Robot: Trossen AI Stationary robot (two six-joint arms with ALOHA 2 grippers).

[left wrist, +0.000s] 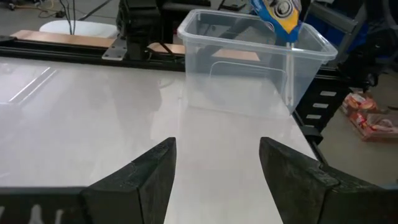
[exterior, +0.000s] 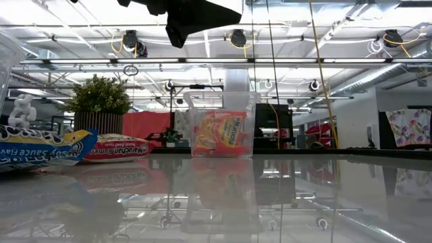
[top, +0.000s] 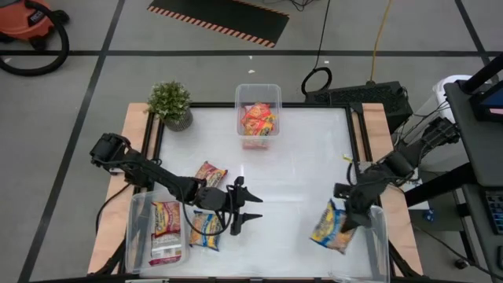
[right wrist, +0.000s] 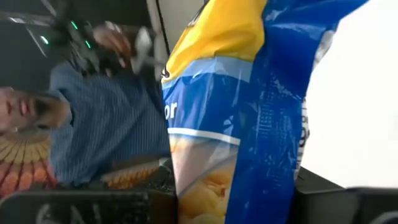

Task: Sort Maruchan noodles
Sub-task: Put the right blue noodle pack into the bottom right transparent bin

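The right arm reaches in from the right edge of the tabletop [top: 299, 149], its forearm angled toward the near right corner, and the right gripper [top: 346, 222] has its jaws clamped on the upper edge of a yellow-blue noodle packet [top: 332, 228], which hangs tilted at the inner wall of the clear right bin [top: 380, 236]. In the right wrist view the same packet fills the frame between the dark fingers [right wrist: 336, 202], and a person in a blue striped shirt [right wrist: 106, 124] shows in the room behind. The left arm extends from the left side across the near half of the tabletop, roughly level, and the left gripper [top: 245, 207] hangs well above the bare surface with its jaws apart and nothing between them (the left wrist view shows only white tabletop in the gap). A second yellow-blue packet [top: 206, 229] lies flat beneath that forearm, and a red-orange packet [top: 210, 174] lies just beyond it, toward the far side. The clear left bin [top: 135, 236] at the near left corner holds a packet [top: 166, 220] with another red-and-white one below it. The clear far bin [top: 258, 90] at the far edge holds red-orange packets [top: 258, 119]. A potted plant [top: 170, 103] stands at the far left corner.
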